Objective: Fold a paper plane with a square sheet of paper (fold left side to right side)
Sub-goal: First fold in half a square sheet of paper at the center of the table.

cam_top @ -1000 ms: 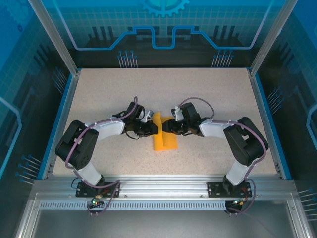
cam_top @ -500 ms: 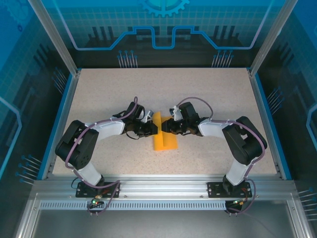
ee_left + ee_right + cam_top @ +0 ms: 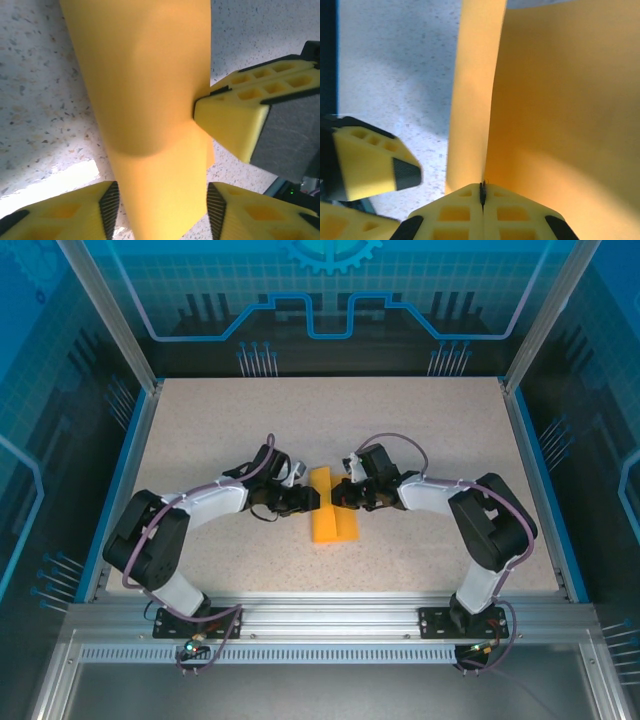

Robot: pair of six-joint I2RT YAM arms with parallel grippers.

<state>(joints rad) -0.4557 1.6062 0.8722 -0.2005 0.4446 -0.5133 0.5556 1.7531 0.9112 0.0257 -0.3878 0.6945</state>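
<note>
Speckled tabletop [image 3: 200, 430], orange sheet [image 3: 333, 523] partly hidden

My left arm [image 3: 215, 502] and right arm [image 3: 430, 496] both reach in low from their bases at the near edge. Elbows bow outward and the wrists meet mid-table. Left gripper [image 3: 314, 499] points right and right gripper [image 3: 341, 496] points left, tips facing, just apart. Left jaws stand apart, one finger [image 3: 65, 215] on either side of the orange paper sheet [image 3: 150, 100], not clamping it. Right fingers [image 3: 455, 212] are pressed flat together, pinching the sheet's edge. On my left wrist view, a right fingertip [image 3: 230, 117] touches the sheet's right edge.
</note>
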